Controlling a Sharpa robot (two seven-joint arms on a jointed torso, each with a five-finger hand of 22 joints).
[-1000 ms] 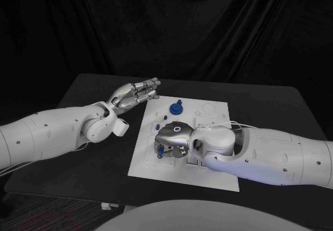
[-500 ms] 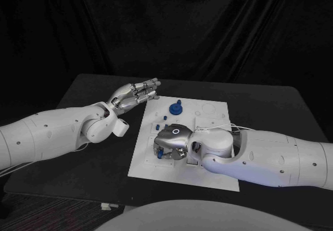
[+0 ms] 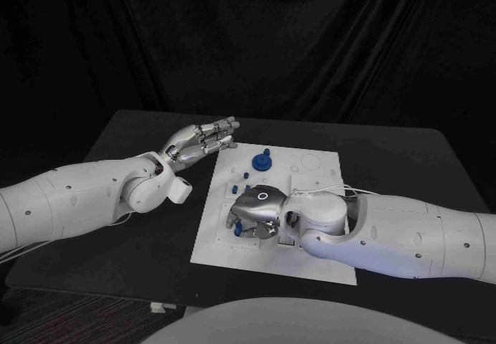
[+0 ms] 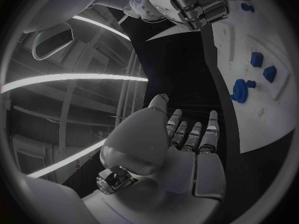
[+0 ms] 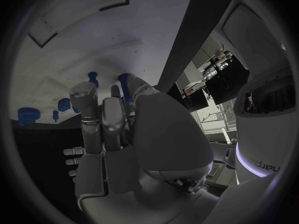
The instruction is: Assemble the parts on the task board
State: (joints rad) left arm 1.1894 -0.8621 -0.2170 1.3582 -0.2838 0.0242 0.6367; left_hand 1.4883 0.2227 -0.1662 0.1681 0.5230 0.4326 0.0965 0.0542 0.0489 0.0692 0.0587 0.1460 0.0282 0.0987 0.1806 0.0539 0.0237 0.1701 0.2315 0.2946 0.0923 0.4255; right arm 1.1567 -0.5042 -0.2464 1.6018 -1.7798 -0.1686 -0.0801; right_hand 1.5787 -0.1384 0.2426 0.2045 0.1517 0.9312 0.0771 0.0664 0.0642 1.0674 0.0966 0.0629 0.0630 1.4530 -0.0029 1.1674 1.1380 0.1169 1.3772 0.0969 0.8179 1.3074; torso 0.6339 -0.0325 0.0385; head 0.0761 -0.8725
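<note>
The white task board [image 3: 310,166] lies mid-table. My right hand [image 3: 259,209] is down on the board's left-middle area, fingers curled onto small blue parts [image 3: 236,228]. In the right wrist view my right hand [image 5: 109,119] has its thumb and a finger close either side of a blue peg [image 5: 124,78]; another peg [image 5: 93,77] stands beside it. A round blue part [image 3: 264,161] and small blue pegs [image 3: 248,173] stand at the board's far end. My left hand [image 3: 203,139] hovers open beyond the board's far left corner, holding nothing; it shows as [image 4: 184,134], with the round blue part [image 4: 239,90] ahead of it.
The black table [image 3: 135,136] spreads round the board, with bare room at its left and far right. My right forearm [image 3: 393,229] lies across the board's near right part. The board's far right corner holds white recesses [image 3: 310,161].
My right hand has shifted very slightly over the blue parts. The left hand has not moved.
</note>
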